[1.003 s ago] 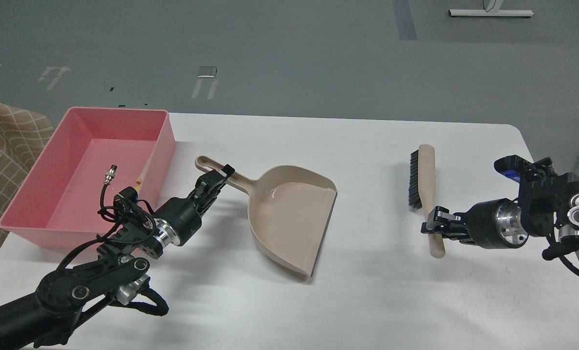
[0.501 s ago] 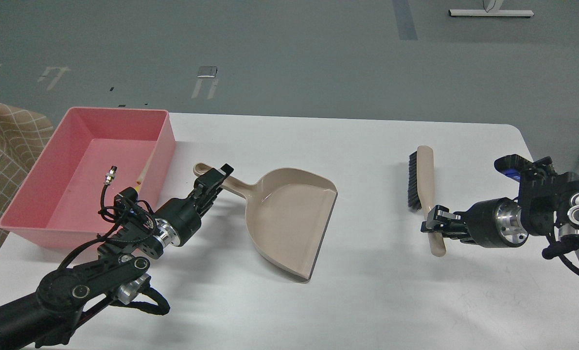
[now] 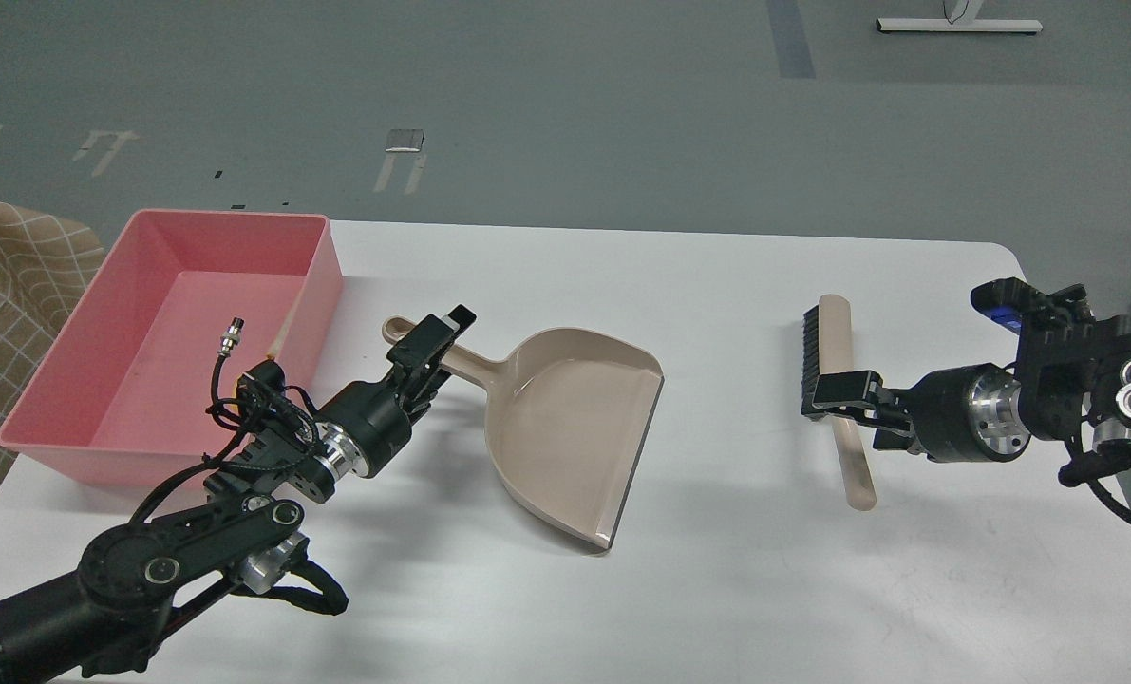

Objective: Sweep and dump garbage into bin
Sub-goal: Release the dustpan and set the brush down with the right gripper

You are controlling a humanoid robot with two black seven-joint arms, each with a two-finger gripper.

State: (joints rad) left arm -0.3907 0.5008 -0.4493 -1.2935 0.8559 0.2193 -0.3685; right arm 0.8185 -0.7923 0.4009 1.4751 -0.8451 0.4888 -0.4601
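Pink bin (image 3: 100, 418) at bench (image 3: 717, 589) left edge, left hand (image 3: 432, 334) released above dustpan (image 3: 565, 427) handle, right hand (image 3: 836, 394) released over brush (image 3: 836, 356), open bench between.

A beige dustpan (image 3: 570, 432) lies on the white table (image 3: 717, 589), handle toward the left, open mouth toward the right; well apart to its right lies a beige brush (image 3: 836, 380), dark bristles facing left; a checked cloth (image 3: 9, 304) shows at the left edge; grey floor (image 3: 565, 104) beyond.
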